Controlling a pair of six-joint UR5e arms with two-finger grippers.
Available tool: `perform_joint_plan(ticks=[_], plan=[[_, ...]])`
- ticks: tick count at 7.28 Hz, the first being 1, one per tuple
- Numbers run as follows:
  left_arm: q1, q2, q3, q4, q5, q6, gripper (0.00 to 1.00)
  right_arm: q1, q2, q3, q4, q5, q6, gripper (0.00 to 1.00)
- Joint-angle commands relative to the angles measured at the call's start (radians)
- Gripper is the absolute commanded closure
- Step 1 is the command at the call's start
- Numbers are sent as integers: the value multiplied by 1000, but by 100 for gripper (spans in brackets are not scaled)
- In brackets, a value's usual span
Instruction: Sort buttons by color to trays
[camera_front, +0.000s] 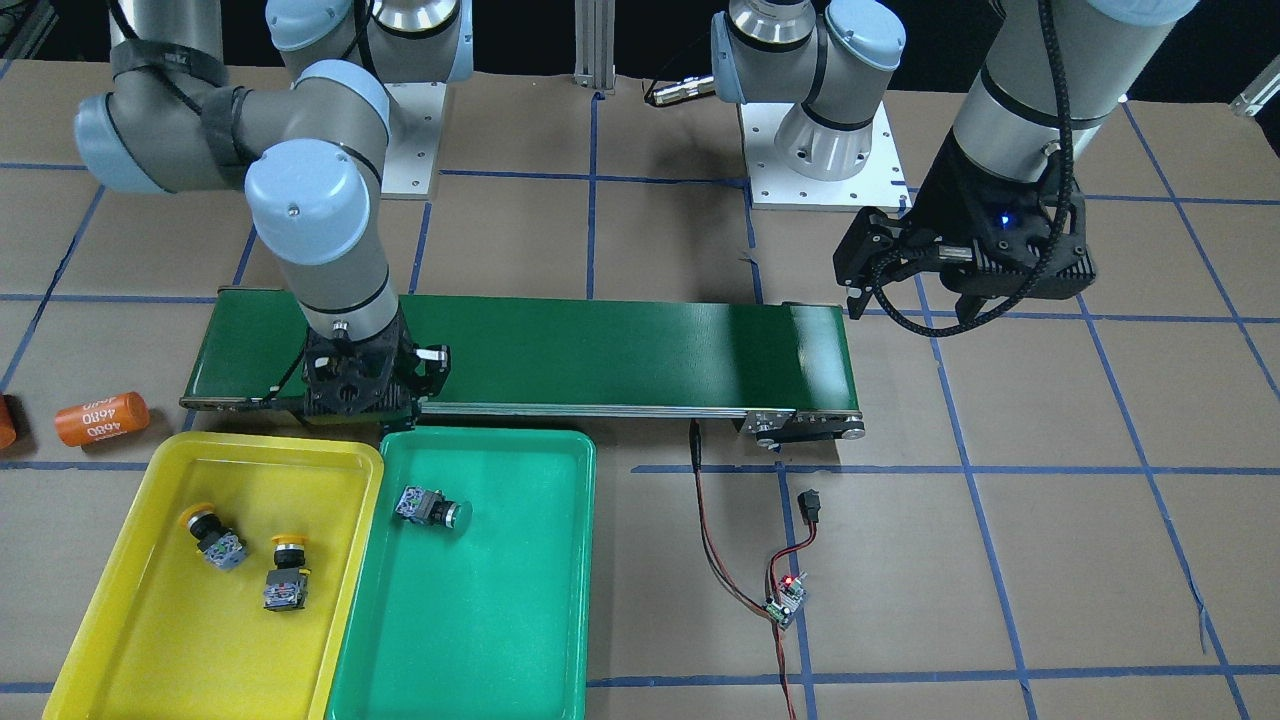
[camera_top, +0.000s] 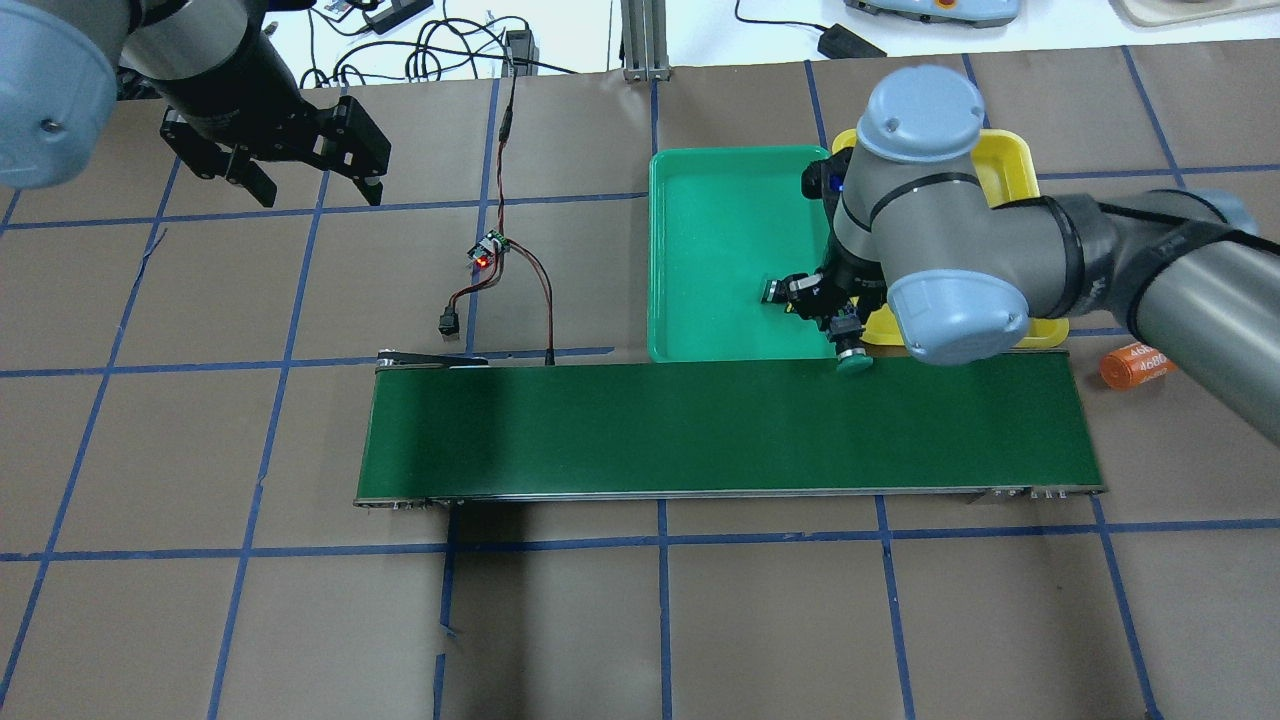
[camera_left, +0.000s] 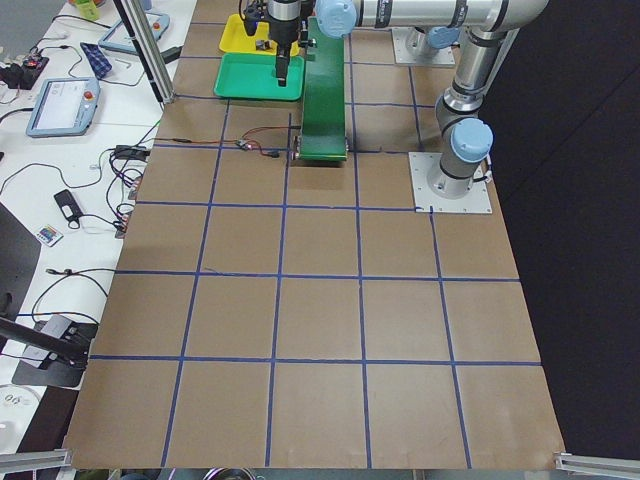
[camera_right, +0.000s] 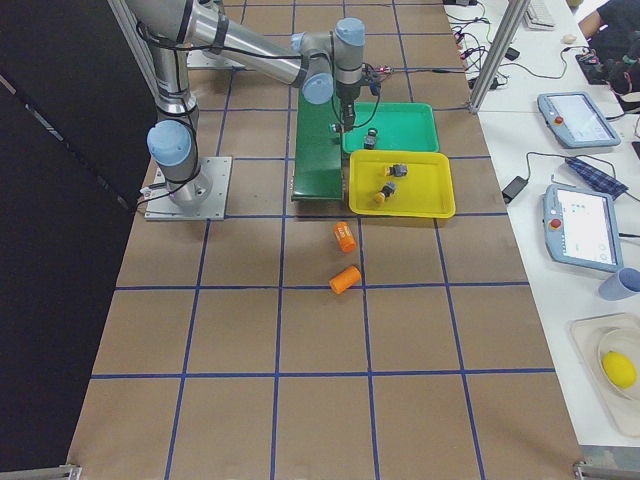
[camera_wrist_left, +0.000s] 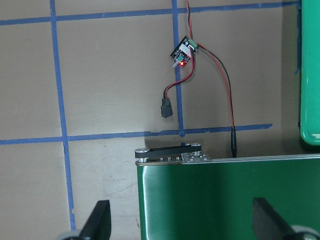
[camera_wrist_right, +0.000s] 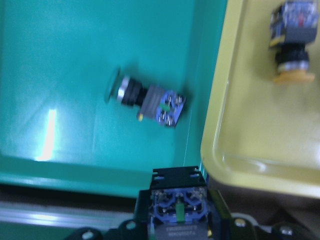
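Note:
My right gripper (camera_top: 845, 340) hangs at the conveyor's edge beside the trays, shut on a green-capped button (camera_top: 853, 363). The right wrist view shows that button's contact block (camera_wrist_right: 177, 210) between the fingers. A second green button (camera_front: 432, 508) lies on its side in the green tray (camera_front: 480, 630). Two yellow buttons (camera_front: 212, 536) (camera_front: 286, 572) lie in the yellow tray (camera_front: 110, 620). Far off at the other end of the conveyor, my left gripper (camera_front: 908, 300) hovers open and holds nothing.
The long dark-green conveyor belt (camera_front: 620, 345) runs across the table just behind the trays. An orange cylinder marked 4680 (camera_front: 102, 420) lies beside the yellow tray. A small circuit board (camera_front: 787, 600) with red and black wires lies near the conveyor's other end.

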Motion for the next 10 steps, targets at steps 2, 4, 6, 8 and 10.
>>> perform_joint_plan(ticks=[2,4,6,8,10], plan=[[0,2,1,0,0,2,0,-12,213,-324,75,-40,1,1],[0,0,0,0,0,0,0,-18,203,-338,166,-80,0,0],[0,2,0,0,0,0,0,-18,113,-338,252,-77,-21,0],[0,2,0,0,0,2,0,-30,-36,-335,368,-67,-25,0],[0,2,0,0,0,2,0,-23,-188,-325,543,-64,-12,0]])
